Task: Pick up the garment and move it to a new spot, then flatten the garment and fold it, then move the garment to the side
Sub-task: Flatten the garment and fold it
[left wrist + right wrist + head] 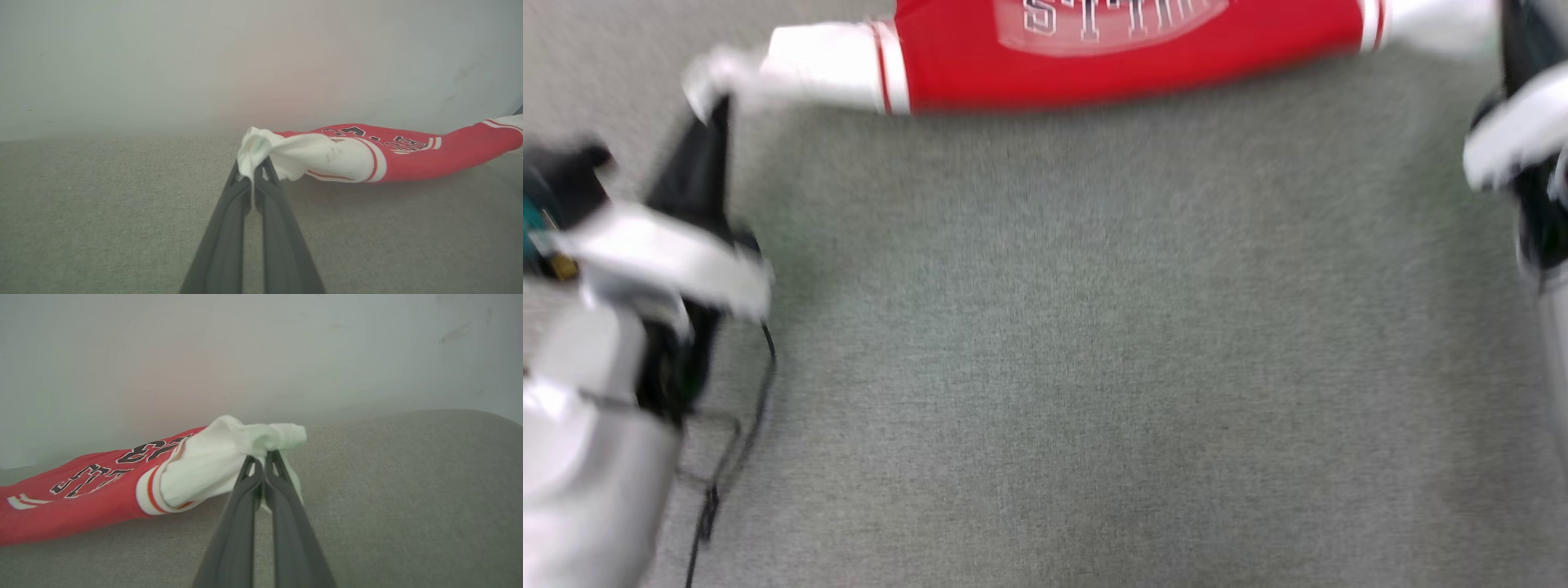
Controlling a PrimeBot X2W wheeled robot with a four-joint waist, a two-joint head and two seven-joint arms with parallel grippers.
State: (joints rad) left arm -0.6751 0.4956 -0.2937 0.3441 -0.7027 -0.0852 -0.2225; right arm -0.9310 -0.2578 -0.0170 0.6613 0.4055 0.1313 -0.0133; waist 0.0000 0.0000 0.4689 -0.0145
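My left gripper (253, 173) is clamped on the bunched tip of the left sleeve (322, 157), with the jaws pressed together and white cloth puffing out above them. My right gripper (263, 459) is closed the same way on the tip of the right sleeve (204, 473). So both ends are gripped and the garment (1119, 57) spans between my two arms. Key relation: its long axis runs left to right across the top of the head view, square to the way both sets of fingers point. From the left gripper the red body runs off to my right, and from the right gripper it runs off to my left. Neither arm is nearer, since each holds one end. The body is stretched out between the sleeves and runs on past the top edge of the head view, with the lettering (122, 463) partly showing. It sags low over the grey surface (1094, 343) and close to the pale wall (163, 61). Shadow under it, but I cannot tell whether the middle touches the cloth below. The head view is blurred and the right arm is cut off at its edge. My read: this is the carry or the lay-out stage, with flattening and folding not yet done. The next move needs both arms to travel together with the spacing held. If I close the gap the body droops and bunches; if I widen it a sleeve tip may slip out.
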